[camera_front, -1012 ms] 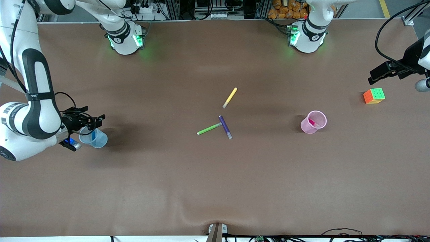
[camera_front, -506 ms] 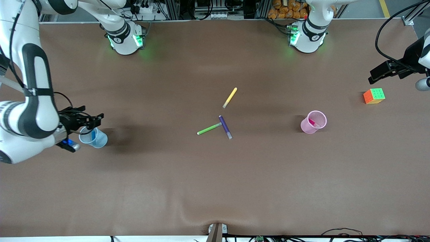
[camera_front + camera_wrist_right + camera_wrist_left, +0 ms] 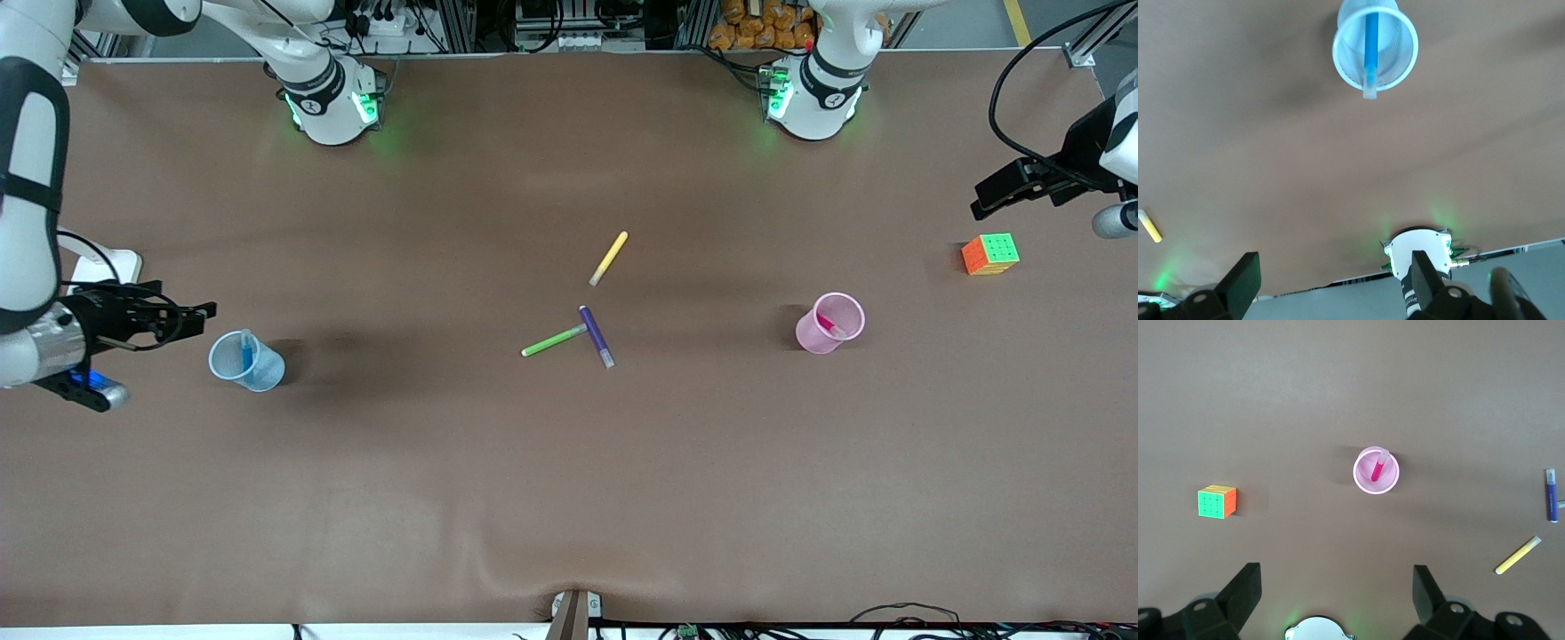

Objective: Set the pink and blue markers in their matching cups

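The pale blue cup stands toward the right arm's end of the table with the blue marker upright in it; both show in the right wrist view, cup and marker. My right gripper is open and empty, up beside the cup toward the table's end. The pink cup holds the pink marker; the left wrist view shows cup and marker. My left gripper is open and empty, high over the left arm's end, and waits.
A yellow marker, a green marker and a dark purple marker lie mid-table, the green and purple touching. A colour cube sits near the left arm's end, under the left gripper.
My right gripper has drawn away from over the blue cup toward the table's end. The blue marker stays in the cup. The left arm has hardly moved.
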`<state>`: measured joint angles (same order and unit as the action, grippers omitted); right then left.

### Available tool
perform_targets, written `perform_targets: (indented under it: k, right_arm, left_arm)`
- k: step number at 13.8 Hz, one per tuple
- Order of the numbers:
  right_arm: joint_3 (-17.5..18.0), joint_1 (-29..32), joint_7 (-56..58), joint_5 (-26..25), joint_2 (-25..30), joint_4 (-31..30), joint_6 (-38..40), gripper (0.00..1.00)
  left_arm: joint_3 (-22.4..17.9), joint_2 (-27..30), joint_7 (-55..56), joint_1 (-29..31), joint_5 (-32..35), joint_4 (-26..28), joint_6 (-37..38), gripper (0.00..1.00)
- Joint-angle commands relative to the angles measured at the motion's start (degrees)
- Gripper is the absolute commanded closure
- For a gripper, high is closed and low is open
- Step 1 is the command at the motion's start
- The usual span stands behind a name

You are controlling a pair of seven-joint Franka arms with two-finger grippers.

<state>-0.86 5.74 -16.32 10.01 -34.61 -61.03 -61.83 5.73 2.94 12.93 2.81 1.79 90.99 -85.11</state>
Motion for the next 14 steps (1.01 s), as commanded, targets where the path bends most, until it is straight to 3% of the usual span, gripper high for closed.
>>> perform_targets:
  k: [1, 5, 14]
  right_arm:
    - [1.9, -2.2, 0.2, -1.7, 1.0, 2.9, 0.8, 0.00]
    - [2.0, -2.8, 1.0, -1.7, 1.9, 5.7, 0.4, 0.00]
    - [0.8, -2.2, 14.6, -2.3, 13.5, 3.7, -0.2, 0.00]
  left_arm:
    - [-0.4, 2.0, -0.6, -0.3, -1.0, 1.6, -0.9, 0.00]
    - [-0.4, 1.9, -0.6, -0.3, -0.8, 1.1, -0.8, 0.00]
    - [-0.5, 1.6, -0.7, -0.2, -0.6, -0.4, 0.1, 0.00]
